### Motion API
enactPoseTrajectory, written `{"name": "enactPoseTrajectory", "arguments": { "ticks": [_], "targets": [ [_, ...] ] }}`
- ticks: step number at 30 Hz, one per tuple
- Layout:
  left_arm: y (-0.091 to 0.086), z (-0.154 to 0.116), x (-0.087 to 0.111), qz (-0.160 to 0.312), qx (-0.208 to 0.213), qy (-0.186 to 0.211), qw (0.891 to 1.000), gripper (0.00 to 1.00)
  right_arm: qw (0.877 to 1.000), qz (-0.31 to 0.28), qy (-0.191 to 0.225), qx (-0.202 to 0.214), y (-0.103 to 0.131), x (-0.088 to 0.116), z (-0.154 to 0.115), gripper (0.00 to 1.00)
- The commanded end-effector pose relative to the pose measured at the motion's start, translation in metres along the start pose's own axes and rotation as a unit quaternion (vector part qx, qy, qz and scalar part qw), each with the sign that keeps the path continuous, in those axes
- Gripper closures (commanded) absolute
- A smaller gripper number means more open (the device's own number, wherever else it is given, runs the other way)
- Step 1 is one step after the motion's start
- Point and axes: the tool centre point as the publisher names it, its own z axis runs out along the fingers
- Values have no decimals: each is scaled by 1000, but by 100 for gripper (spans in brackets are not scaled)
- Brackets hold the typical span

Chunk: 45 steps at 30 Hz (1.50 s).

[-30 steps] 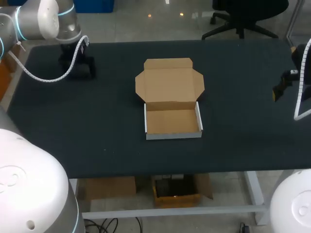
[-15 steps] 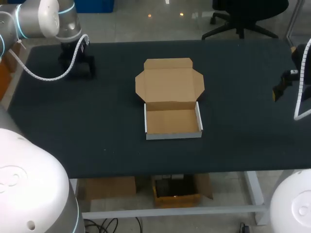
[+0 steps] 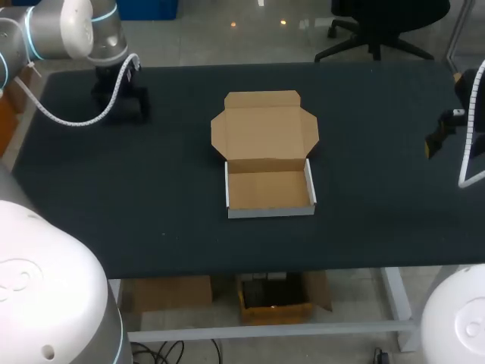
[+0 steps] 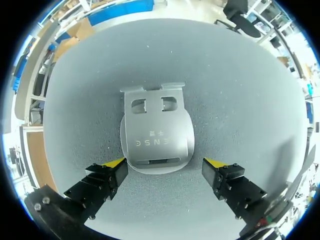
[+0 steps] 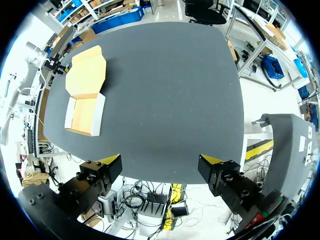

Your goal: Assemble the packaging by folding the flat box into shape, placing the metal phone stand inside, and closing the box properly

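1. the box (image 3: 269, 189) sits mid-table. its near half is already folded into a shallow tray with white outer walls, and the tray holds nothing.
2. the lid (image 3: 264, 129) lies open and flat beyond the tray, its side flaps spread. it is thin cardboard, likely light and easily creased, so it is better pushed along a fold than pinched.
3. the right gripper (image 5: 160, 160) is at the table's (image 3: 379, 227) right edge, fingers spread, holding nothing.
4. the metal phone stand (image 4: 156, 135) lies flat at the far left, well apart from the box. it looks rigid, smooth and probably slippery, and the two sides of its rounded plate seem the surest hold.
5. the left gripper (image 4: 165, 162) hangs over it, fingers spread to either side of the plate, not clamped.
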Motion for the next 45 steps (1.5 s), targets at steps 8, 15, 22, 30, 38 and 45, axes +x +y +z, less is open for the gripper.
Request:
{"name": "enactPoseTrajectory", "arguments": {
  "ticks": [8,15,22,30,38,45],
  "targets": [
    [-11,0,4,2,-1,-8,1000,0,1000,0,0,1,0,0,-1,0],
    [-13,0,5,2,1,-11,1000,0,1000,0,0,1,0,0,-1,0],
    [-17,1,4,-5,1,-10,1000,0,1000,0,0,1,0,0,-1,0],
    [-22,2,4,-14,2,-13,1000,0,1000,0,0,1,0,0,-1,0],
    [-26,4,4,-18,2,-13,1000,12,1000,0,0,1,0,0,-1,0],
    [-29,6,2,-22,1,-13,1000,16,1000,0,0,1,0,0,-1,0]
  ]
}}
